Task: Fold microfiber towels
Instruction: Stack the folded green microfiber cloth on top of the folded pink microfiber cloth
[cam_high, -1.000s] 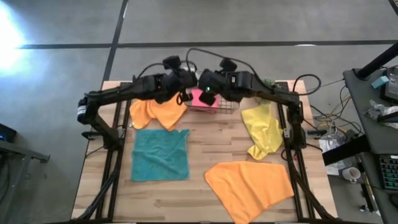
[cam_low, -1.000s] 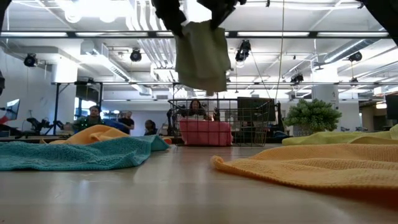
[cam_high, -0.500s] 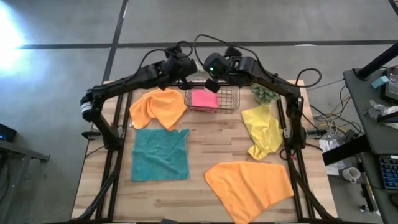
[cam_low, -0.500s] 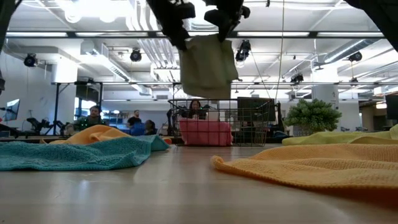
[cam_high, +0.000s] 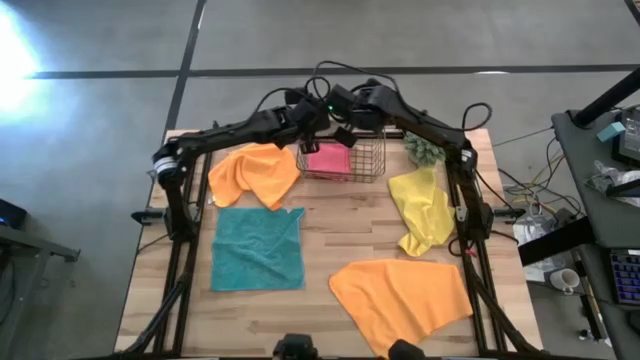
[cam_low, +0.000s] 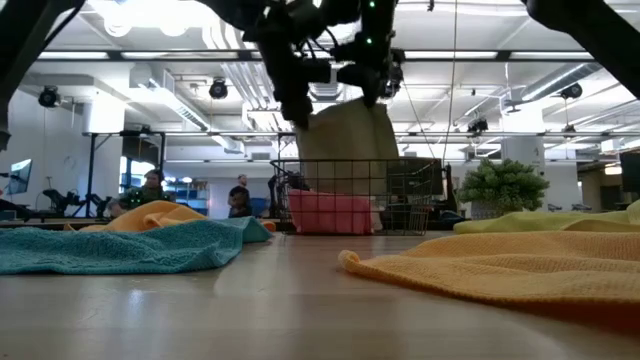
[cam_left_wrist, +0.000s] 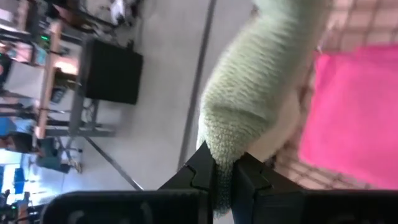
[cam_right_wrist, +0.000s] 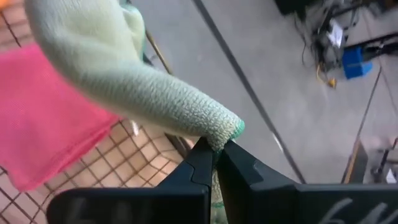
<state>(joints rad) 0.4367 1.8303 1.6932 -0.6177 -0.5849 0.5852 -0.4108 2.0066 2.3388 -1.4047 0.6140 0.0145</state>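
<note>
A copper wire basket (cam_high: 343, 160) stands at the table's far edge with a pink towel (cam_high: 328, 158) lying flat inside it, and both arms meet just above its far rim. The left gripper (cam_left_wrist: 222, 169) is clamped on one corner of a sage green towel (cam_low: 347, 146), and the right gripper (cam_right_wrist: 214, 151) pinches another corner of the same cloth, so it hangs between them over the basket (in the low view it drapes down past the top wires). From above, the green cloth is almost wholly hidden under the two dark wrists and their cables. On the wooden table (cam_high: 350, 235) an orange towel (cam_high: 255, 172) lies crumpled left of the basket, a teal towel (cam_high: 258, 248) lies spread in front of it, a yellow towel (cam_high: 423, 209) is bunched to the right, and a second orange towel (cam_high: 402, 296) sprawls near the front edge. A small green plant (cam_high: 425, 149) sits by the basket's right side, partly behind the right arm.
</note>
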